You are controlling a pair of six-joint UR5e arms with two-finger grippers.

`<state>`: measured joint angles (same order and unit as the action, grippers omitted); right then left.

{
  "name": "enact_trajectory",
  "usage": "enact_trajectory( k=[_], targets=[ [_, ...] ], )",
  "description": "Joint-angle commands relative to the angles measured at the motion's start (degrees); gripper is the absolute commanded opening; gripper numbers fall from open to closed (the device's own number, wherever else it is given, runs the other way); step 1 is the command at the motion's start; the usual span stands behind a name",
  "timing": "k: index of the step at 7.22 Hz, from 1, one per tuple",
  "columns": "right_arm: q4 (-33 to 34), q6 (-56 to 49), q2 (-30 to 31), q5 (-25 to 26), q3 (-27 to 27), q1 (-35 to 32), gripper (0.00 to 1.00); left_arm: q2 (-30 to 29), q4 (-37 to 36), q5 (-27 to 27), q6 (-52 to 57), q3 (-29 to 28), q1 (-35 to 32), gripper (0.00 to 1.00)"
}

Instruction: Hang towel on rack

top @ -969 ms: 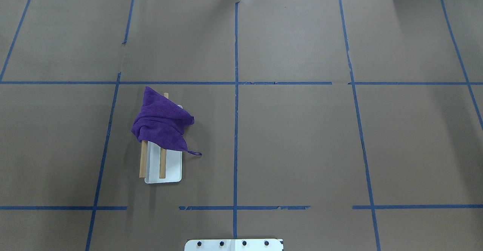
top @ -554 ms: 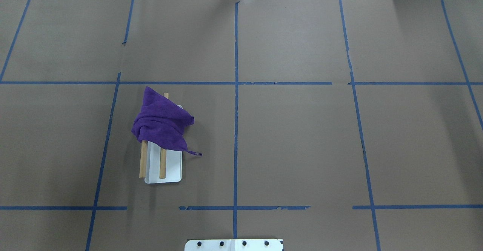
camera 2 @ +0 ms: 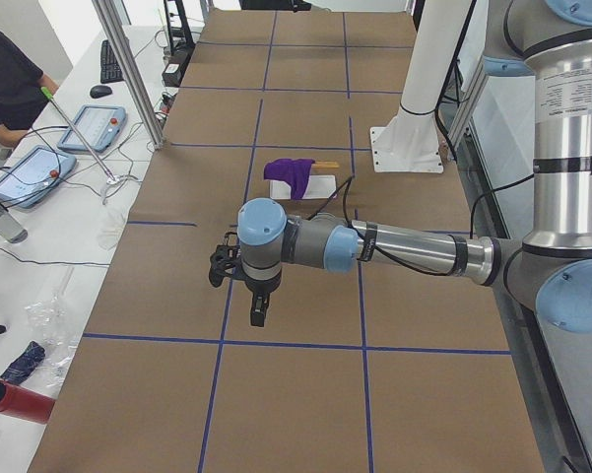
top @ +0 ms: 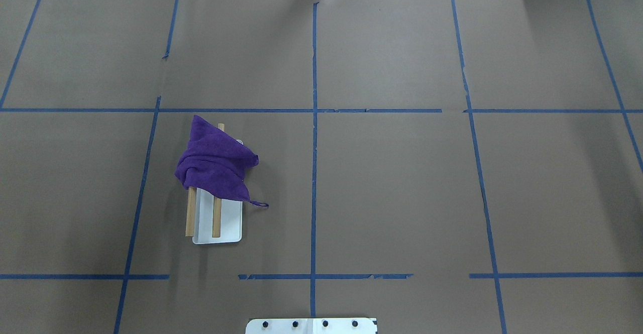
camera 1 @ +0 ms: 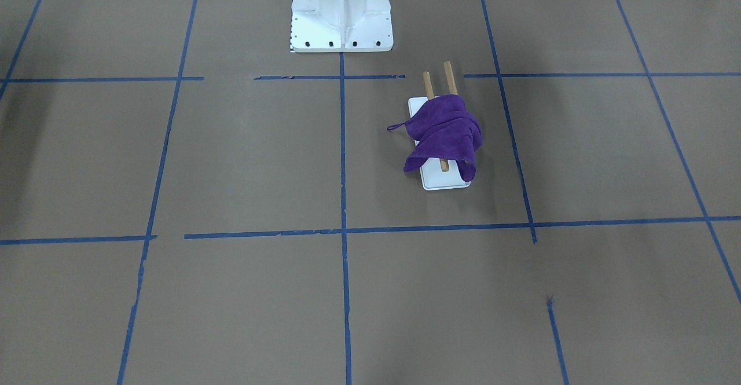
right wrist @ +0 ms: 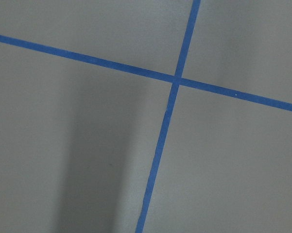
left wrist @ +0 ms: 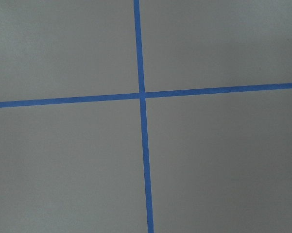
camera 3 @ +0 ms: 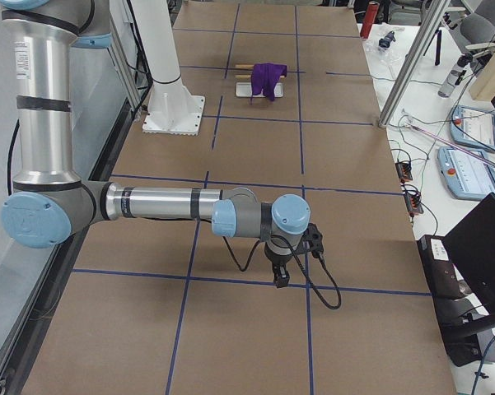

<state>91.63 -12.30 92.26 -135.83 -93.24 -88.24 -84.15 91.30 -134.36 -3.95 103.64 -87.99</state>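
Note:
A purple towel (top: 216, 165) lies draped in a bunch over the two wooden dowels of the rack (top: 223, 223), which stands on its white base left of the table's middle. It also shows in the front view, towel (camera 1: 446, 136) on rack (camera 1: 443, 182), and small in both side views (camera 2: 294, 172) (camera 3: 266, 78). My left gripper (camera 2: 258, 313) hangs over the table's left end, far from the rack; I cannot tell if it is open. My right gripper (camera 3: 281, 278) hangs over the right end; I cannot tell its state either. Both wrist views show only bare paper and tape.
The table is covered in brown paper with a blue tape grid (top: 314, 110). The white bolted robot pedestal (camera 1: 341, 11) stands at the robot's edge. Tablets, cables and a seated person (camera 2: 5, 74) are along the table's side opposite the robot.

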Motion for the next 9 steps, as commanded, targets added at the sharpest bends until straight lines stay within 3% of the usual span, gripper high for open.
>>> enact_trajectory(
  k=[1,4,6,9],
  targets=[
    [-0.22,-0.18,0.2,0.21,-0.8,0.0,1.0,-0.74,-0.77,-0.03,0.0,0.16,-0.07,1.0],
    [-0.31,-0.27,0.55,0.57,-1.07,0.0,1.0,-0.49,-0.69,-0.2,0.0,-1.31,-0.07,1.0],
    [-0.05,0.78,0.64,4.77,-1.86,0.0,1.0,0.22,-2.26,-0.2,0.0,-1.6,-0.07,1.0],
    [0.13,2.9,0.82,3.56,-0.64,0.0,1.0,-0.31,-5.35,-0.03,0.0,-1.51,0.1,1.0]
  ],
)
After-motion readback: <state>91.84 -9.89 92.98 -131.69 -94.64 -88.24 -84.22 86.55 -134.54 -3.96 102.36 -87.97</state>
